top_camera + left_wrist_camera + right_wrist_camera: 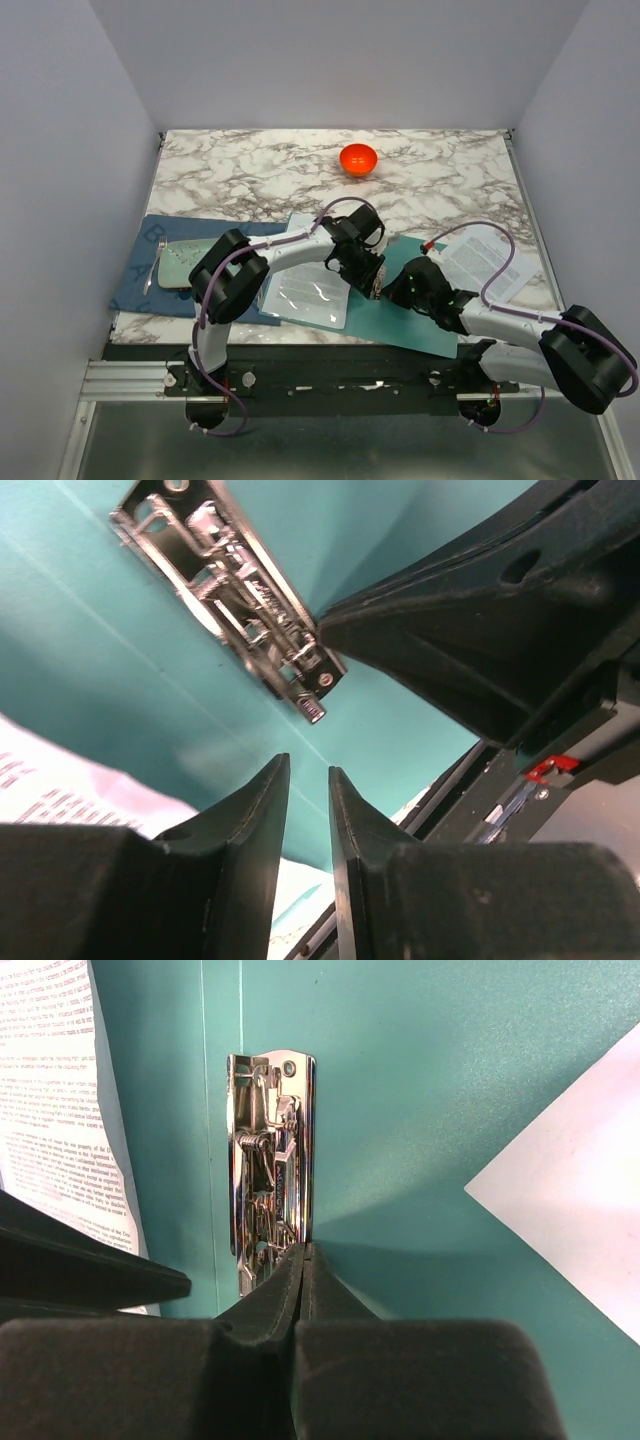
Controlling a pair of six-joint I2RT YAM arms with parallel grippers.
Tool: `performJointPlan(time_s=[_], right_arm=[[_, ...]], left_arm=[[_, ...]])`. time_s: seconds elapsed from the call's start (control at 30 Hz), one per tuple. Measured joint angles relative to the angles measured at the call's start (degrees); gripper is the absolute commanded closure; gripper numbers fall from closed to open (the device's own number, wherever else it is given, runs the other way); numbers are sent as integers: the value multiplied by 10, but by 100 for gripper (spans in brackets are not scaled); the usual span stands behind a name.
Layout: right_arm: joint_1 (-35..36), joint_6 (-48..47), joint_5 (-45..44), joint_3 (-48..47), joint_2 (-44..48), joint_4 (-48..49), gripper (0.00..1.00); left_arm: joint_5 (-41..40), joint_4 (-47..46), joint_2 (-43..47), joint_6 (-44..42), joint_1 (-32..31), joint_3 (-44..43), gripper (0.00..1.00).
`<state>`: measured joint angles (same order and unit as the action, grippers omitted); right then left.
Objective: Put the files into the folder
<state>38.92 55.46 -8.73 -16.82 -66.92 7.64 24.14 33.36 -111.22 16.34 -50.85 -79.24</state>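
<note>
The folder (pixel 420 325) lies open and flat on the marble worktop (pixel 250 170), close to its near edge, teal inner face up. Both arms reach in over its middle. On its left half a printed sheet under a clear sleeve (pixel 308 292) rests partly over a dark blue cloth mat (pixel 150 290), which also carries a pale green tray (pixel 185 265).

The files (pixel 487 258) sit partly on top of the folder's right edge, with a cable of the right arm arching over them.

The left end effector (pixel 308 765) hovers just above the teal surface near the metal clip (pixel 270 1160), its fingers a narrow slit apart with nothing between them. The right end effector (pixel 303 1250) has its fingers pressed fully together, their tips touching the lower edge of the clip. Whether they pinch any part of it cannot be told.

An orange bowl (pixel 358 159) stands well apart, at the far side.
</note>
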Motion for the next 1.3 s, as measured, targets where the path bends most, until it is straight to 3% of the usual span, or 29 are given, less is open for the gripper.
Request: performJointPlan(time_s=[0.77, 1.3], right_arm=[[0, 16, 0, 18, 0, 33, 99], [0, 22, 0, 29, 7, 44, 99]], left_arm=[[-14, -33, -29, 20, -10, 0, 69], [-19, -36, -37, 28, -14, 0, 85]])
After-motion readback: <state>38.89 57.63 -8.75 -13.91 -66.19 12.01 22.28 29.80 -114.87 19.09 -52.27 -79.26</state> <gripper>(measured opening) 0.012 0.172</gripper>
